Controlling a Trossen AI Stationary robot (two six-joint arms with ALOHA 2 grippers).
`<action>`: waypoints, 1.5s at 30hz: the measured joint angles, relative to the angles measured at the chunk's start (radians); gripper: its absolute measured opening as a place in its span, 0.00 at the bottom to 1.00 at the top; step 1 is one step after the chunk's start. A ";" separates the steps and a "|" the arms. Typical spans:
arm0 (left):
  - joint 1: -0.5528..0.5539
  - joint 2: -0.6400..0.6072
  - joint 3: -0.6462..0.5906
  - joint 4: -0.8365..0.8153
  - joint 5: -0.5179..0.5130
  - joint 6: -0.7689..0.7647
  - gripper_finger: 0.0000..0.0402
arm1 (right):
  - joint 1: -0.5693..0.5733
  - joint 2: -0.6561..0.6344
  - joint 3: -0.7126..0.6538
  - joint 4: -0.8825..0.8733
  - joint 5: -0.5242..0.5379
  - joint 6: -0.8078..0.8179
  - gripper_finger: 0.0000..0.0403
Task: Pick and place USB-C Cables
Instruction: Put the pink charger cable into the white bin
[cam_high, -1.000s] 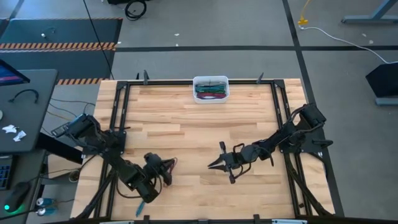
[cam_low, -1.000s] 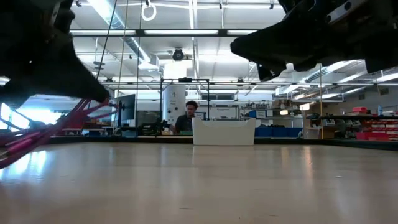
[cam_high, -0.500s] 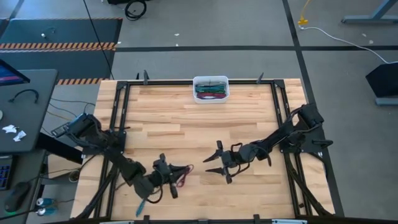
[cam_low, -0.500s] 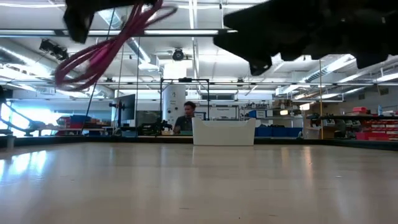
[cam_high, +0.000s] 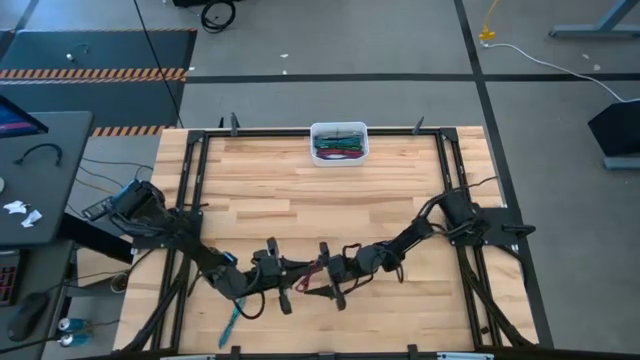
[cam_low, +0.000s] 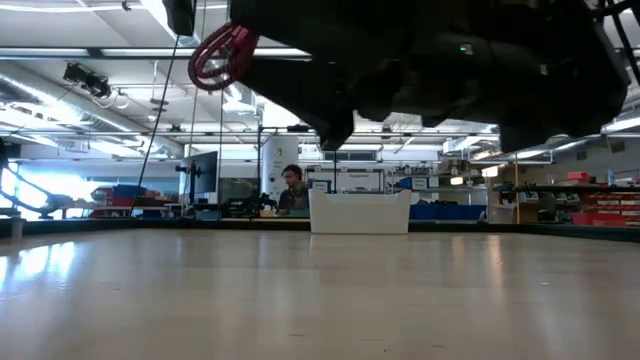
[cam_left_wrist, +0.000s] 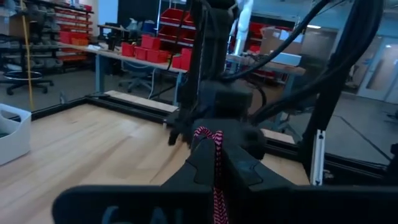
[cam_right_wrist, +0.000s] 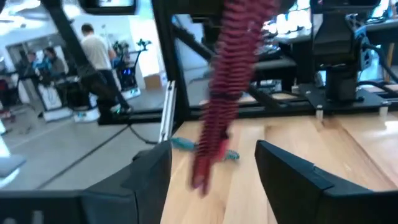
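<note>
One magenta cable (cam_high: 312, 278), braided and looped, hangs above the counter's (cam_high: 300, 200) front middle, where half a second ago we held it further left. Our left pincer (cam_high: 292, 285) pinches it; our right pincer (cam_high: 322, 277), spread apart, has closed in around it. Remaining cables (cam_high: 339, 147) fill the white bin (cam_high: 339, 130) at the far edge; bare wood planks lie between.

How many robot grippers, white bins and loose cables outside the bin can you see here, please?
Grippers: 2, the left gripper and the right gripper
White bin: 1
Cables outside the bin: 2, a magenta cable held up by the left gripper, and a teal cable by the table's front edge
Total: 5
</note>
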 joint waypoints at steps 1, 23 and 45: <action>0.000 0.000 0.000 0.002 0.001 0.000 0.03 | 0.000 0.014 0.017 0.007 0.004 0.006 0.58; -0.053 0.000 0.000 -0.287 0.003 -0.157 0.44 | 0.001 -0.412 -0.292 -0.464 0.474 -0.076 0.08; -0.033 0.077 0.000 -0.966 0.054 -0.945 0.38 | -0.624 -0.432 0.423 -1.815 0.384 -0.511 0.06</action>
